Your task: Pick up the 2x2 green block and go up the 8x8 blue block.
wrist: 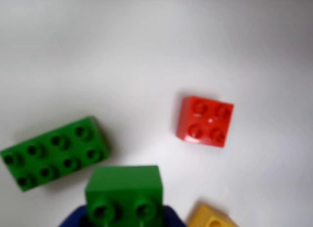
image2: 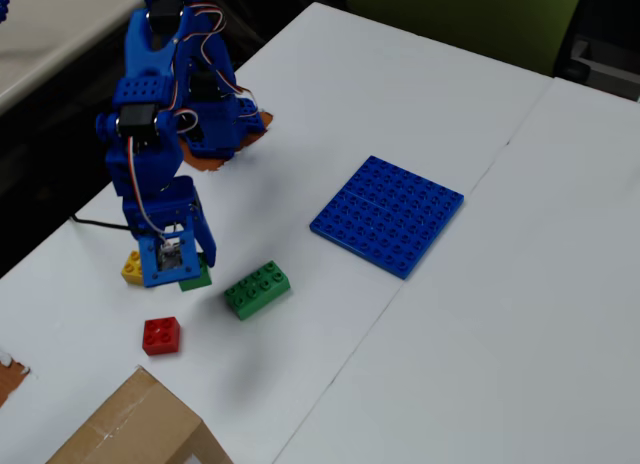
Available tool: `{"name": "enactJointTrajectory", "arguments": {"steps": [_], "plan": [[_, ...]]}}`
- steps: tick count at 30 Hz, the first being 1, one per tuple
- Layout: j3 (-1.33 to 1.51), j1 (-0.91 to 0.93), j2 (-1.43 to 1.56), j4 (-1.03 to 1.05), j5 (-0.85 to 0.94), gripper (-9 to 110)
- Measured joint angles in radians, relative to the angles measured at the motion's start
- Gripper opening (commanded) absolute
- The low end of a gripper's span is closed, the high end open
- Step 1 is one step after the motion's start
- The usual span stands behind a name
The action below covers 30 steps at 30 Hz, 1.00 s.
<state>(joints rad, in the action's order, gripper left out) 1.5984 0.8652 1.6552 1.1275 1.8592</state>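
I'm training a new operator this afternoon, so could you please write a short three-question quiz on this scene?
1. True or false: the 2x2 green block sits between the fingers of the gripper.
2. In the fixed view, which brick lies nearest the 8x8 blue block?
A. red brick
B. long green brick
C. yellow brick
3. How many studs does the red brick show in the wrist view?

Key: 1 true. 2 B. 3 four.
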Motion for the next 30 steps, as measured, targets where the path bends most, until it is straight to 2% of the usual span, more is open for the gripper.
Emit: {"name": "enactJointTrajectory", "arguments": {"steps": [6, 11, 21, 30], "plan": [[0.0, -0.153, 0.196, 0.156, 0.132, 0], [-0.071, -0.357, 0.235, 0.316, 0.224, 0], [-0.607, -0.692, -0.041, 0.626, 0.112, 0], [-0.79, -0.862, -0.244, 0.666, 0.006, 0]]}}
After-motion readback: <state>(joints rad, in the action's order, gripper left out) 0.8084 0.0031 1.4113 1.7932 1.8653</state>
